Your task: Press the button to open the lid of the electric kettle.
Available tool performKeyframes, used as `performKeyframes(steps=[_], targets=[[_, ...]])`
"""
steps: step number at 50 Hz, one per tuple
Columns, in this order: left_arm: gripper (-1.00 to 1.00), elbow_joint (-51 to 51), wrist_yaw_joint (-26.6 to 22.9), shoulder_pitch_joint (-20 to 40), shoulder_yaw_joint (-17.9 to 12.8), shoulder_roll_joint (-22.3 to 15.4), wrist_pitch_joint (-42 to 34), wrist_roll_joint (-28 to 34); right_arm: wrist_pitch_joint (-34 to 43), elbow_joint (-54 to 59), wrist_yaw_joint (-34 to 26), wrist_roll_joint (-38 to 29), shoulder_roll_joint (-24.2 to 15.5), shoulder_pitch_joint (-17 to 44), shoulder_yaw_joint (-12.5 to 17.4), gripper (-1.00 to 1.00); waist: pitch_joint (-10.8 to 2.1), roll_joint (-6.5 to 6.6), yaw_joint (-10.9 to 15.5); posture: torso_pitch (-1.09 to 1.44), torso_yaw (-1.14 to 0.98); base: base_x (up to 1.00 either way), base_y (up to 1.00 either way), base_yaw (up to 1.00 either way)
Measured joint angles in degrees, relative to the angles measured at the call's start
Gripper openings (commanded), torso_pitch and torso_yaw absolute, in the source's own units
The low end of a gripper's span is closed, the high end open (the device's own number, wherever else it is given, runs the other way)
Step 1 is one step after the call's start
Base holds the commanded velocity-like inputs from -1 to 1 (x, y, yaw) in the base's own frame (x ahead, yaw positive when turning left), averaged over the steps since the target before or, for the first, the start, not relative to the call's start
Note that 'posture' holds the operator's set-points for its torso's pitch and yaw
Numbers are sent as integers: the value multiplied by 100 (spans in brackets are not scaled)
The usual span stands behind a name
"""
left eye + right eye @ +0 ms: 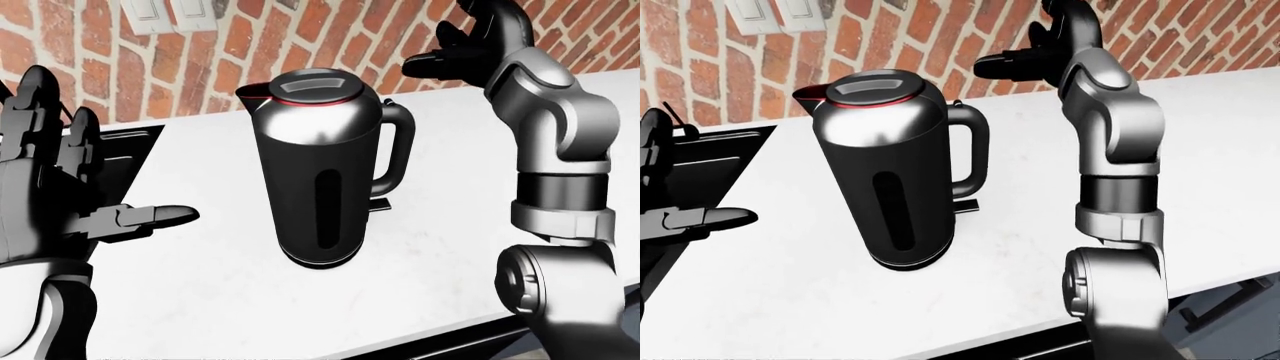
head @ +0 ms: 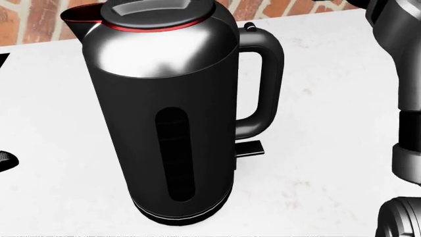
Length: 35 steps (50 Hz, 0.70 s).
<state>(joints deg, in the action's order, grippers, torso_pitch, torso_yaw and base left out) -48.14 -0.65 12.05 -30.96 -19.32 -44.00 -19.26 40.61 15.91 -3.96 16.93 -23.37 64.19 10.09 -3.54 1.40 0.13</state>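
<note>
Left-eye view: electric kettle (image 1: 320, 176) stands upright on the white tabletop (image 1: 440, 247), roughly mid-scene, lid (image 1: 316, 86) closed with a red ring under it, spout to the left, handle (image 1: 396, 146) to the right. Left hand (image 1: 70, 195) sits at the left edge, fingers spread apart, one finger (image 1: 150, 217) pointing right toward the kettle body but clear of it. Right hand (image 1: 470, 45) is raised at the far right, above and beyond the handle, fingers apart and holding nothing, not touching the kettle. Brick wall (image 1: 330, 37) runs along the far side, with white switch plates (image 1: 170, 13) at top left. A dark sink or stove (image 1: 125, 161) lies at the left, beyond the left hand. Head view: kettle fills the frame; a small round button (image 2: 248, 26) shows at the top of the handle, just beside the lid, with nothing on it. Dark oval water window (image 2: 175, 153) runs down the body; a small black tab (image 2: 250, 149) projects at the base, below the handle. Right forearm only at the right edge. Right-eye view: same layout; the gap between right hand and handle top reads clearly, and the left hand's finger stays well apart from the kettle.
</note>
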Motion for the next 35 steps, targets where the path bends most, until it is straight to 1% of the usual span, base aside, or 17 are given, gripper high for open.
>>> performKeyframes(steps=[3, 10, 15, 23, 28, 35], targets=[[100, -17, 23, 16, -3, -16, -21, -13, 145, -166, 9, 0, 17, -101, -1, 100, 13, 4, -2, -15, 0, 0, 0, 0], [100, 0, 26, 1, 4, -20, -1, -34, 63, -174, -48, -105, 182, -339, -84, 100, 18, 18, -2, -15, 0, 0, 0, 0], [100, 4, 28, -1, 14, -18, 3, -33, 172, -367, -45, -123, 261, -444, -80, 100, 25, 27, 3, -15, 0, 0, 0, 0], [100, -2, 10, -19, 11, -1, 5, -28, 506, -503, -11, 272, 240, -280, 59, 100, 1, 26, -4, -15, 0, 0, 0, 0], [100, -16, 13, -21, -6, -5, 6, -33, 538, -481, 26, 430, 190, -242, 20, 100, -15, 23, -15, -15, 0, 0, 0, 0], [100, -4, 19, -14, -8, -12, 2, -38, 561, -519, 38, 425, 245, -308, -66, 100, -8, 35, -17, -15, 0, 0, 0, 0]])
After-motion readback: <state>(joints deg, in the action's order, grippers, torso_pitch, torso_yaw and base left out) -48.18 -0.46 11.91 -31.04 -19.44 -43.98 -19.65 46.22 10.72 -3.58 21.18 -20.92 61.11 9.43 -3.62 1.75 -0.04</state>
